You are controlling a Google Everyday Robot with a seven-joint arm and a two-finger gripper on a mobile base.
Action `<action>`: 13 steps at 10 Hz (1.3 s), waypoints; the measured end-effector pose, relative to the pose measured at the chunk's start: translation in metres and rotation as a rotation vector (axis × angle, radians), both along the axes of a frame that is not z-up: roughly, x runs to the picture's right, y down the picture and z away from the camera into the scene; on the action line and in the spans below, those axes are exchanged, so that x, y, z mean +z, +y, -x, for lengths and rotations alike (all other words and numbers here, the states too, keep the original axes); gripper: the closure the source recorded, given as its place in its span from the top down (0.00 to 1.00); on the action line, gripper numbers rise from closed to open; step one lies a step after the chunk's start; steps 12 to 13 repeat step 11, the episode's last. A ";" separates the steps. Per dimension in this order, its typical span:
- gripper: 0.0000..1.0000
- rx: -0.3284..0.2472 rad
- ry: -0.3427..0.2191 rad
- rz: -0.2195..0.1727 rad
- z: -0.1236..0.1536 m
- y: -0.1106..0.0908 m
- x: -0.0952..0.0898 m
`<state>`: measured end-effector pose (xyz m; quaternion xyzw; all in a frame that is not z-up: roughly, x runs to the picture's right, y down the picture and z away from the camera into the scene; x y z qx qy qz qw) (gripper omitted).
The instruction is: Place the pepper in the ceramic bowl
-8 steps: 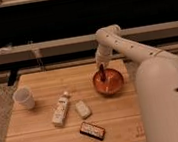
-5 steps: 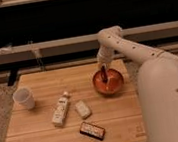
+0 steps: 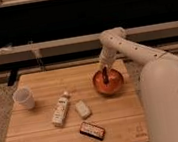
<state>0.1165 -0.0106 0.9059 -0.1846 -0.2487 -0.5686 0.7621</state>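
A brown-orange ceramic bowl (image 3: 109,83) stands on the right part of the wooden table (image 3: 52,137). No pepper can be seen inside the bowl. My gripper (image 3: 104,69) reaches down over the bowl from the white arm (image 3: 129,46) and ends in dark fingers.
A white cup (image 3: 24,98) stands at the table's left. A white bottle (image 3: 61,109) lies near the middle, with a small pale packet (image 3: 82,109) beside it and a dark snack bar (image 3: 92,130) nearer the front. The robot's white body (image 3: 170,100) fills the right side.
The arm has stayed over the bowl with only a slight shift; no pepper can be seen in the bowl.
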 end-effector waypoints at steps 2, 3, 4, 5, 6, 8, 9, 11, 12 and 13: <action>0.80 0.002 0.010 -0.011 -0.002 0.001 -0.001; 0.80 0.003 0.014 -0.026 -0.001 0.000 -0.002; 0.80 0.000 0.020 -0.040 -0.001 0.001 -0.003; 0.80 -0.007 0.025 -0.084 0.004 -0.001 -0.008; 0.80 -0.011 0.022 -0.123 0.010 0.001 -0.012; 0.80 -0.017 0.013 -0.188 0.019 0.002 -0.020; 0.80 -0.020 0.007 -0.207 0.024 0.002 -0.023; 0.80 -0.022 0.004 -0.208 0.026 0.002 -0.023; 0.80 -0.022 0.004 -0.208 0.026 0.002 -0.023; 0.80 -0.022 0.004 -0.208 0.026 0.002 -0.023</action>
